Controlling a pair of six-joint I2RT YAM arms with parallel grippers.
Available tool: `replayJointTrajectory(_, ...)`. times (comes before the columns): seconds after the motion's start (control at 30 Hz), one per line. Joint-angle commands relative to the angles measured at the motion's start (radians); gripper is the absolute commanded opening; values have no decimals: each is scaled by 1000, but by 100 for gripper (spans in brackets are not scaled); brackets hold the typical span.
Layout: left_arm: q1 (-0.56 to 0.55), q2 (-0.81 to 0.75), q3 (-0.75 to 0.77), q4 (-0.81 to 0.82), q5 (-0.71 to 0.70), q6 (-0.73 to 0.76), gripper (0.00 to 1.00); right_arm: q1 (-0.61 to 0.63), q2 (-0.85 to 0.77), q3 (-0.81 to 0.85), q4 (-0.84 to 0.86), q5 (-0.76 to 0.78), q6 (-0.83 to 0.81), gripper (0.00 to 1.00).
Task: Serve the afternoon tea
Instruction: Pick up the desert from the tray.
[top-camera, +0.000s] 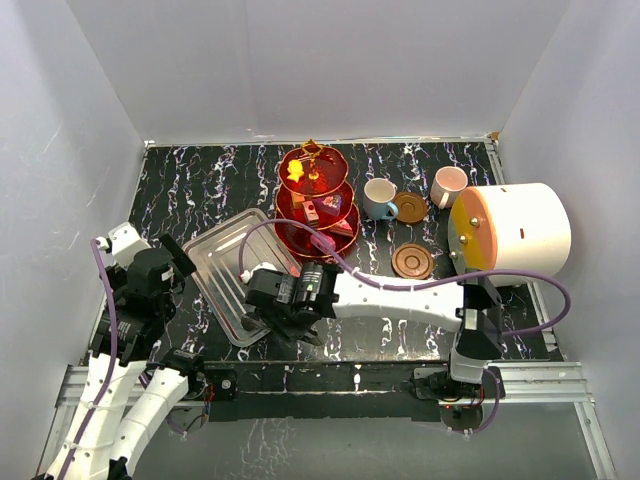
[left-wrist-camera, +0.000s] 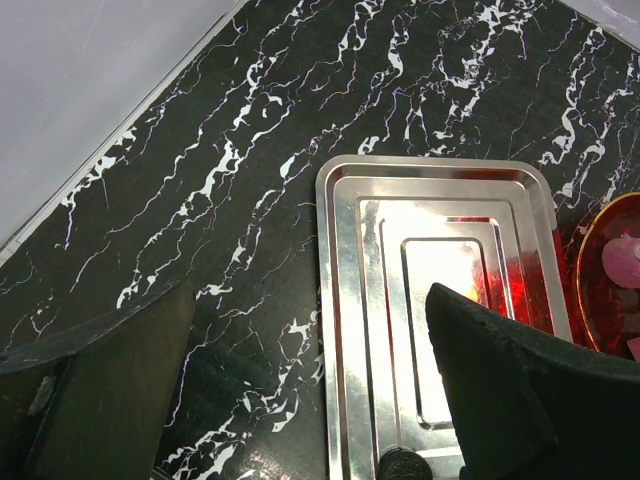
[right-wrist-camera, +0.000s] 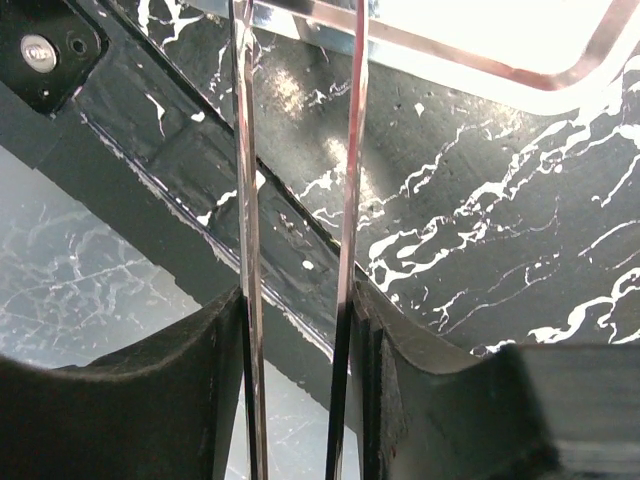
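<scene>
Right tool (right-wrist-camera: 297, 330) gripping tongs (right-wrist-camera: 246, 200), left tool (left-wrist-camera: 310, 340) released, black marbled tabletop (top-camera: 200, 190), white walls (top-camera: 320, 60)

The translucent red three-tier stand (top-camera: 317, 200) is upright, with block sweets (top-camera: 318, 210) on its tiers. To its right stand the blue cup (top-camera: 379, 198) and pink cup (top-camera: 449, 186), both upright. One brown saucer (top-camera: 411, 208) lies between them and the second saucer (top-camera: 412, 261) nearer.

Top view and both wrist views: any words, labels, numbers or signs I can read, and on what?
None can be read in any view.
White drum: only a short dark dash on its side, no letters.
Tray, red stand, blue cup, pink cup, tongs: no print shows.
</scene>
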Motion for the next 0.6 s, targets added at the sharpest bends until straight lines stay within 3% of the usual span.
replayJointTrajectory(0.0,-3,-8,31,-6,-23,-2,99,23,40,92,22,75,16,41)
replayJointTrajectory(0.57,-3,-10,26,1,-13,4,99,69,150,206,-68,84,38,44)
